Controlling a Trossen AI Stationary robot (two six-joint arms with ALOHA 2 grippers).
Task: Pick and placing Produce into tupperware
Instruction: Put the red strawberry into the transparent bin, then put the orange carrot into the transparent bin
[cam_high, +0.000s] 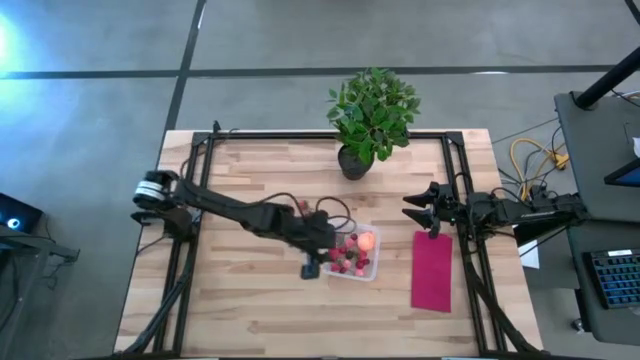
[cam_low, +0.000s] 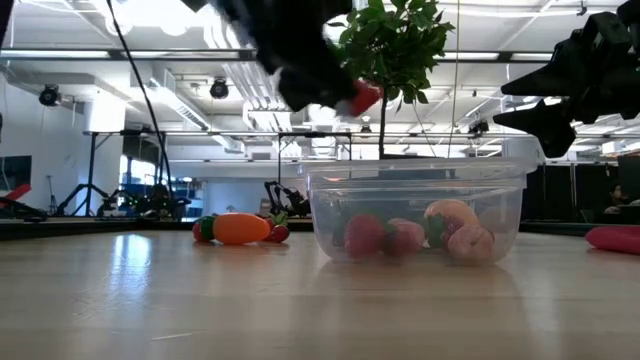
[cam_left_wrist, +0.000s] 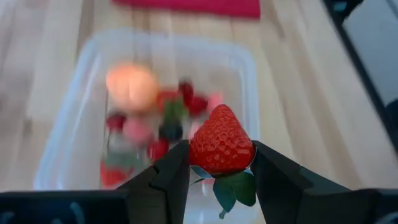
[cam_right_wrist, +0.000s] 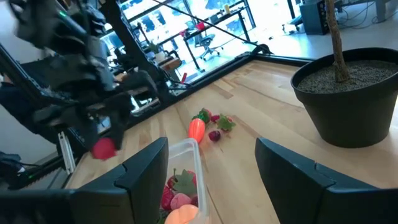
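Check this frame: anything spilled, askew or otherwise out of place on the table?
Nothing stands out. The tupperware sits upright with produce inside, the left gripper holds a strawberry above it, and a carrot-like piece with a few small bits lies on the table, not yet packed.

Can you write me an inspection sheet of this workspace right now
Surface: wooden table, black frame around it.
Job's things: clear container part filled with small red pieces and a round orange fruit; carrot-like piece on the table outside it.
Clutter: potted plant; magenta cloth beside the container.
Grippers: left gripper shut on a strawberry above the container; right gripper open, empty, above the cloth's far end.
Cables: yellow coil off the table's right side.
Surroundings: keyboard, open workshop.
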